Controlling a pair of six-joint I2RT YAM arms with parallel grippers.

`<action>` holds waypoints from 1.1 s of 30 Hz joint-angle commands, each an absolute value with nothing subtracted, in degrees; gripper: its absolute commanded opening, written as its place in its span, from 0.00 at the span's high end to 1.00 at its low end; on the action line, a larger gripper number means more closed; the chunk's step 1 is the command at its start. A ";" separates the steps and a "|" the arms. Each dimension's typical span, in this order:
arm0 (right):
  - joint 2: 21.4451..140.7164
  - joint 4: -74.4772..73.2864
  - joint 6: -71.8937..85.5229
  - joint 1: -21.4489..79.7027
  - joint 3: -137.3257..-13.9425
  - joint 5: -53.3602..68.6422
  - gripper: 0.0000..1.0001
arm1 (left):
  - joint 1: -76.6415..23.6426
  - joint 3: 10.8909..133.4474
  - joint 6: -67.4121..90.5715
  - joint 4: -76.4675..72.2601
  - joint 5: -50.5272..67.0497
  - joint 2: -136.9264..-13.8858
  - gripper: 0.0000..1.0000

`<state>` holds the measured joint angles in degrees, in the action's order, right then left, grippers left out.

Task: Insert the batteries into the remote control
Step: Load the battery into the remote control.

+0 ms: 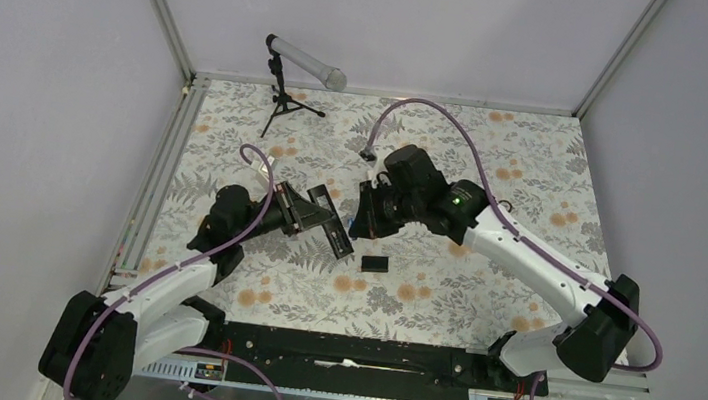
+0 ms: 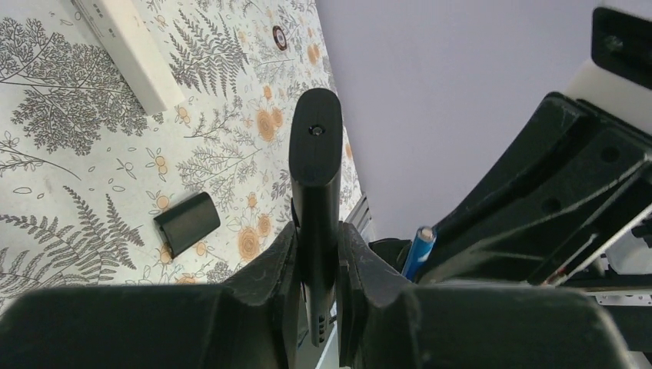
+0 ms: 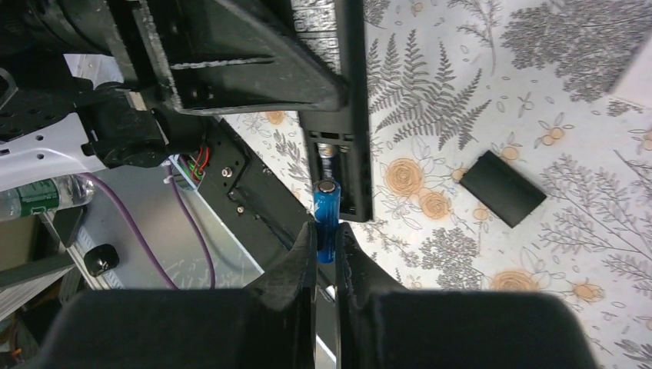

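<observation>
Table (image 1: 439,300): floral cloth, and both arms are reaching in from the near edge to meet around the middle.
Cover (image 1: 375,263): a small black piece lying flat on the table by itself, just nearer than the spot where the arms meet, touching nothing.
Left fingers (image 2: 271,265): clamped on the remote (image 2: 315,165), one on each broad face, holding it up off the table.
Remote: black and slim, seen edge-on from the left wrist. From the right wrist its back is showing and the bay is open. Something metallic glints inside, battery or spring, I cannot tell.
Right fingers (image 3: 304,257): closed on the battery (image 3: 326,215), pinching its lower half.
Battery: blue with a metal cap leading, carried in the air. The capped end sits right at the near end of the open bay, by the remote's edge. Whether it touches the remote, I cannot tell.
Microphone (image 1: 305,62): away at the far edge on a small black tripod, head pointing right, well apart from the action.
</observation>
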<state>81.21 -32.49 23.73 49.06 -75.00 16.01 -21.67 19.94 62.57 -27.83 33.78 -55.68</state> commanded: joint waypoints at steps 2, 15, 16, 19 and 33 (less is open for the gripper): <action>85.37 -36.08 26.05 53.19 -80.71 12.53 0.93 | -22.15 19.33 65.45 -34.71 31.32 -57.29 1.00; 92.02 -43.05 22.08 58.70 -87.71 3.43 0.92 | -22.15 18.01 67.50 -37.02 30.85 -57.39 1.00; 92.53 -43.52 21.92 59.24 -88.20 2.31 0.92 | -22.15 18.01 67.50 -37.35 30.90 -57.46 1.00; 93.51 -44.32 21.79 59.95 -89.14 -1.03 0.92 | -22.15 18.32 67.42 -37.22 30.82 -57.26 1.00; 94.82 -44.50 21.35 61.40 -89.86 -5.57 0.91 | -22.10 18.17 67.98 -36.69 30.87 -56.56 1.00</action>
